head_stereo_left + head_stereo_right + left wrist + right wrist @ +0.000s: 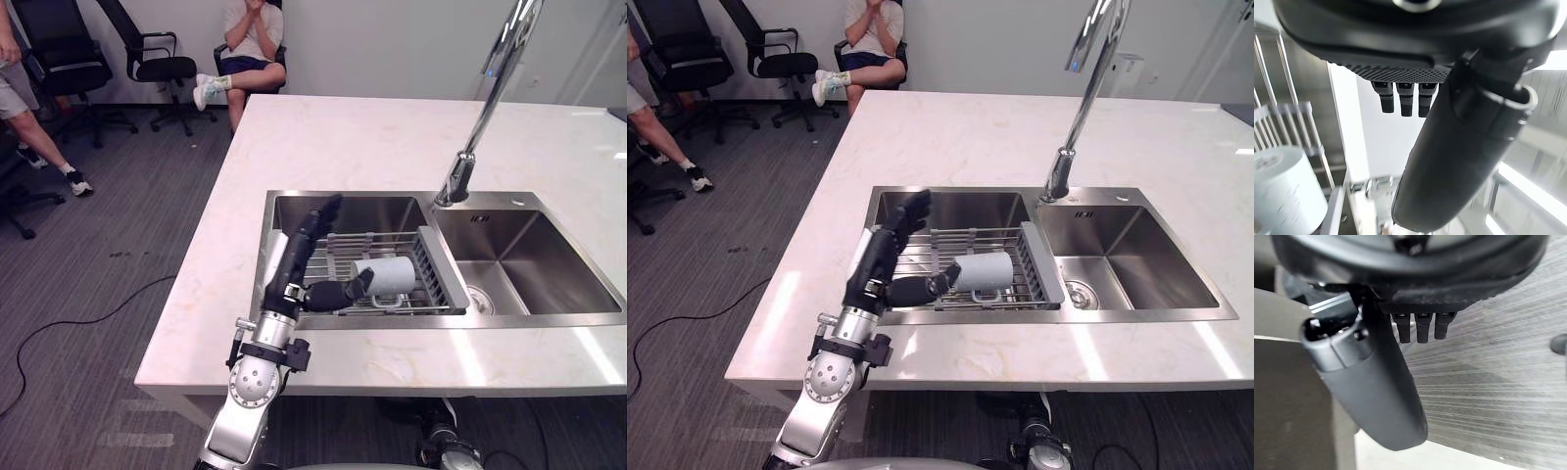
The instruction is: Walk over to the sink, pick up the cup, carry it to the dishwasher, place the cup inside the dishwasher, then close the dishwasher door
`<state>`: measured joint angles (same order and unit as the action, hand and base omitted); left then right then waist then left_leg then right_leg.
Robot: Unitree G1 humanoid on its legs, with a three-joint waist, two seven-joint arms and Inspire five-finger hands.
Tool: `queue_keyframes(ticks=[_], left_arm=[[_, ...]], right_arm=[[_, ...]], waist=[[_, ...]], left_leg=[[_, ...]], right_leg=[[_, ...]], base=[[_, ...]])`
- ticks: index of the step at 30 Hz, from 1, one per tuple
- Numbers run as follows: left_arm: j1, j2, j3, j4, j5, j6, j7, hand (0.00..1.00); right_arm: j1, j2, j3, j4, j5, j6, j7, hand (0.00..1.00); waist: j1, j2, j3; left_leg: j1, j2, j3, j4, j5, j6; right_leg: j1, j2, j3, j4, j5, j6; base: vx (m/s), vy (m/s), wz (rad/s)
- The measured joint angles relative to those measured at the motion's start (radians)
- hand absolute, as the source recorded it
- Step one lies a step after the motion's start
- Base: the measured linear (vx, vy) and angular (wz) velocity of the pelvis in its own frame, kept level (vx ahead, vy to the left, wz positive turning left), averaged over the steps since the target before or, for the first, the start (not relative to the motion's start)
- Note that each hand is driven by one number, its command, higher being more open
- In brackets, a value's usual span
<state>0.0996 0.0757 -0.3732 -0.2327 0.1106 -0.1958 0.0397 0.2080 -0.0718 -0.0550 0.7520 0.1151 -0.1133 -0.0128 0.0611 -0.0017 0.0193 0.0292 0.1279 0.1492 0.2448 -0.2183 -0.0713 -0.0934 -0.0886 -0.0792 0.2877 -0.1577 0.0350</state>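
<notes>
Fig.: left hand (294,264) over the left basin of the sink (372,211), fully open. Its fingers (318,220) are straight and point toward the basin's far wall; the thumb (343,292) is spread sideways toward the cup (390,275). We see nothing in its grasp. In the head views the thumb tip overlaps the cup's left end. In the left wrist view we see a gap btw. the two, so we read them as v. close but apart.

The cup is white and lies on its side in a wire rack (441,269), its length running left to right. The rack spans the left basin, w/ its grey end wall against the divider.

Beyond the divider is the right basin (529,259), w/ a drain (477,294) at its near left corner. A tall curved faucet (485,117) stands at the sink's back edge, approx. btw. the basins. The sink is set in a pale marble counter (372,137).

Right hand (1371,391), in its own wrist view: fingers straight, thumb out, holding nothing, w/ grey carpet (1498,382) past it.

Background: a seated person (250,39) beyond the counter's far edge, a black office chair (157,59) beside them, and a second person's leg (34,127) at far left
</notes>
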Motion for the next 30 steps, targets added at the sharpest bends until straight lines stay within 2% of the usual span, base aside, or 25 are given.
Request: queue_keyframes(ticks=[3, 6, 10, 16, 24, 30], left_arm=[[-0.032, 0.003, -0.011, 0.051, 0.039, 0.005, -0.01, 0.9], [-0.063, 0.031, -0.003, 0.136, 0.052, 0.012, -0.01, 0.9], [-0.08, 0.059, 0.005, 0.214, 0.078, 0.03, -0.009, 0.9], [-0.082, 0.083, 0.029, 0.249, 0.109, 0.041, 0.007, 0.9], [-0.091, 0.082, 0.061, 0.288, 0.126, 0.046, 0.052, 0.9], [-0.099, 0.079, 0.092, 0.299, 0.128, 0.052, 0.096, 0.9]], right_arm=[[-0.002, -0.003, 0.0, 0.048, 0.0, 0.0, 0.01, 0.9], [-0.008, -0.016, 0.0, 0.104, 0.0, 0.0, 0.011, 0.9], [-0.007, -0.028, 0.0, 0.138, -0.001, 0.0, 0.012, 0.9], [-0.005, -0.033, 0.001, 0.145, -0.002, 0.001, 0.016, 0.9], [-0.005, -0.042, 0.001, 0.152, -0.004, 0.001, 0.016, 0.9], [-0.007, -0.045, 0.0, 0.16, -0.004, 0.0, 0.013, 0.9]], waist=[[-0.011, 0.001, -0.002], [-0.028, 0.012, -0.019], [-0.049, 0.012, -0.019], [-0.053, 0.012, -0.019], [-0.059, 0.01, -0.018], [-0.078, 0.008, -0.017]], left_leg=[[0.011, -0.001, -0.001, -0.049, 0.028, -0.003], [0.022, -0.003, -0.004, -0.11, 0.056, -0.005], [0.02, -0.015, -0.001, -0.132, 0.073, 0.003], [0.015, -0.036, -0.002, -0.137, 0.082, 0.017], [0.015, -0.047, -0.004, -0.147, 0.086, 0.022], [0.021, -0.05, -0.01, -0.163, 0.087, 0.022]], right_leg=[[-0.002, 0.009, 0.01, -0.026, 0.021, -0.005], [-0.001, 0.021, 0.024, -0.085, 0.064, -0.007], [0.014, 0.02, 0.038, -0.166, 0.123, -0.002], [0.05, 0.006, 0.045, -0.272, 0.192, 0.008], [0.065, -0.001, 0.046, -0.33, 0.226, 0.012], [0.08, -0.001, 0.043, -0.357, 0.235, 0.012]], base=[[-0.03, -0.029, -0.14], [-0.03, -0.003, -0.17], [-0.04, 0.046, -0.11], [-0.05, 0.045, -0.04], [-0.02, 0.016, -0.02], [0.0, 0.0, 0.0]])
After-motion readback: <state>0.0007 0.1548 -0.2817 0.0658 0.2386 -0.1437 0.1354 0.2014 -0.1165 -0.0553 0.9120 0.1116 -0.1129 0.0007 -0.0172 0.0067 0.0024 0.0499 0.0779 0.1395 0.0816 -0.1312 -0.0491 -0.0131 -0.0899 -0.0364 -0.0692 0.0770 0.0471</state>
